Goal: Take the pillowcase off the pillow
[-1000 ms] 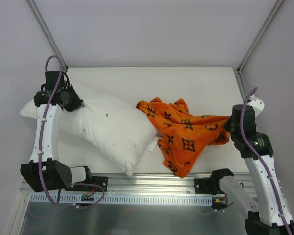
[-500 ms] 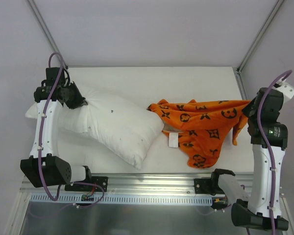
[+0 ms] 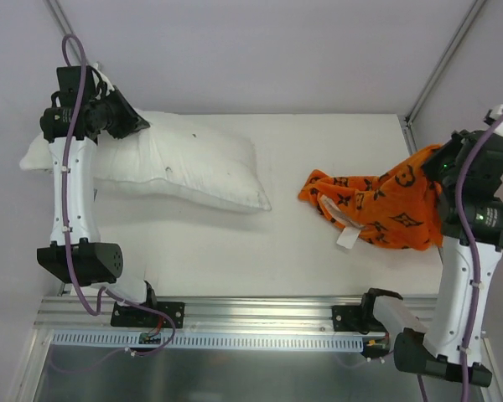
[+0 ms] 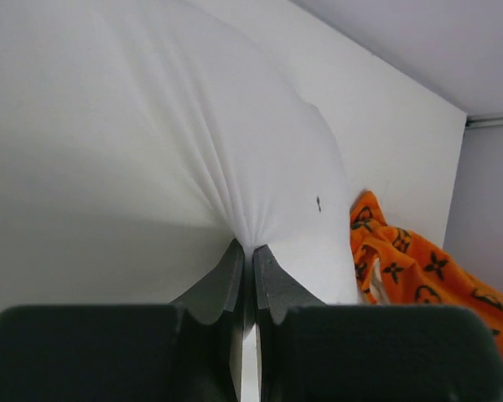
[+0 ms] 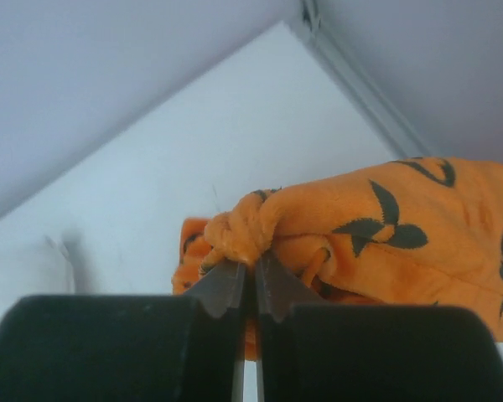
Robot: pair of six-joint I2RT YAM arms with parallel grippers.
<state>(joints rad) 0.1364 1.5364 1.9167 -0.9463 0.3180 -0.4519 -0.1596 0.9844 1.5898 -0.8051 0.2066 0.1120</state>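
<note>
The plain white pillow [image 3: 180, 163] lies bare at the table's back left, apart from the cover. My left gripper [image 3: 141, 126] is shut on a pinch of its fabric at the upper left; the wrist view shows the pillow [image 4: 151, 126] gathered into folds between my left gripper's [image 4: 245, 249] tips. The orange pillowcase [image 3: 377, 205] with black motifs hangs in a bunch at the right, fully off the pillow, a white tag [image 3: 345, 228] dangling. My right gripper [image 3: 440, 167] is shut on its upper edge and holds it raised; the wrist view shows the pillowcase [image 5: 377, 226] pinched in my right gripper [image 5: 250, 266].
The white table [image 3: 260, 251] has a metal rail [image 3: 251, 322] along its near edge. Frame posts [image 3: 440, 63] rise at the back corners. White walls close in the back and sides.
My right gripper has pulled the pillowcase further right and up, fully clear of the pillow. My left gripper has lifted the pillow's corner up and back, and the pillow has swung toward the back.
</note>
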